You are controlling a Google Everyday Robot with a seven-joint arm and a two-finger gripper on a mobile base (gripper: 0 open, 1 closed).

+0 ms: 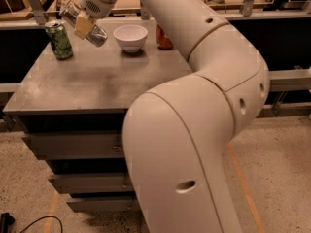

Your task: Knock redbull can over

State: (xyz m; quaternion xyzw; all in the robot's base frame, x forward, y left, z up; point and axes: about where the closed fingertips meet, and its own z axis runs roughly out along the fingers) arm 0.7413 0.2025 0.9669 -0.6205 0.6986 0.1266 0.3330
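Grey and flat, the table [97,81] is seen at the top of a set of drawers [73,145], and a speckled floor [282,169] is seen under it. A green can [59,40] is stood upright near the back left corner of the table. A white bowl [130,37] is set further right along the back, well apart from the green can. A red can [164,40] is seen just right of the bowl, partly hidden by the big white robot arm [204,110]. The arm is bent up and over the table from the right. The gripper [83,26] is held above the back of the table, between the green can and the bowl. Its jaws are squeezed onto the redbull can [97,34]; one tan finger [81,23] is laid across the front of the can, and the other finger is hidden behind it. The redbull can is tilted, with its top end up and to the left and its bottom end down and to the right, well above the table. The bottom end is not touching the table. A black cable [29,221] is seen on the floor at the lower left.
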